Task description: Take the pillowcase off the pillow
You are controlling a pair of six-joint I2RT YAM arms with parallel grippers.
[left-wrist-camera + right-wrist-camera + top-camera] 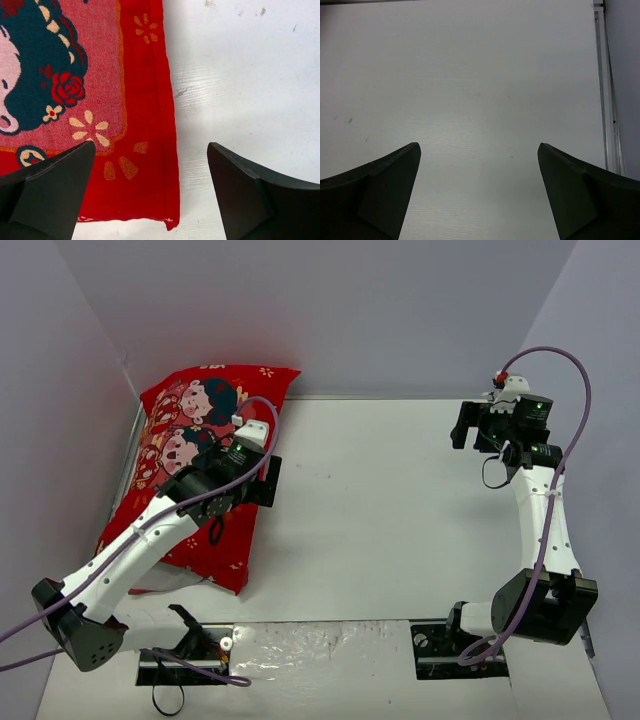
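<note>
Nearest the lens: the left end effector (pixel 151 150) had its jaws spread wide and held nothing. In the left wrist view one finger hung over red cloth and the other over bare worktop.
Red cover: the pillowcase (pixel 170 440) lay at 9 to 10 o'clock on the worktop (pixel 380 510), plump and print side up.
White filling: the pillow sat inside the cover as far as could be seen; no bare white part could be told for sure.
Long axis: it ran from 7 o'clock, near the base of the left arm (pixel 130 550), to 1 o'clock at the back wall (pixel 350 310).
Edge under the jaws: the cover's 3 o'clock long edge lay directly below the left end effector. In the wrist view it ran from 12 to 6 o'clock between the fingers and ended in a corner at 6 o'clock. A plain descent looked likely to bring that edge within the jaws.
Nearer arm: the left, by far.
Far arm: the right end effector (pixel 479 150) was also wide and empty, over bare worktop at 2 o'clock and well apart from the cover.
Hemmed sides: the left wall (pixel 60 390) and its rail (pixel 130 455) stood just beside the cover at 9 o'clock. Whether the far end touched the back wall could not be told.
Open room: bare worktop stretched toward 3 o'clock, which looked the only free direction for pulling.
</note>
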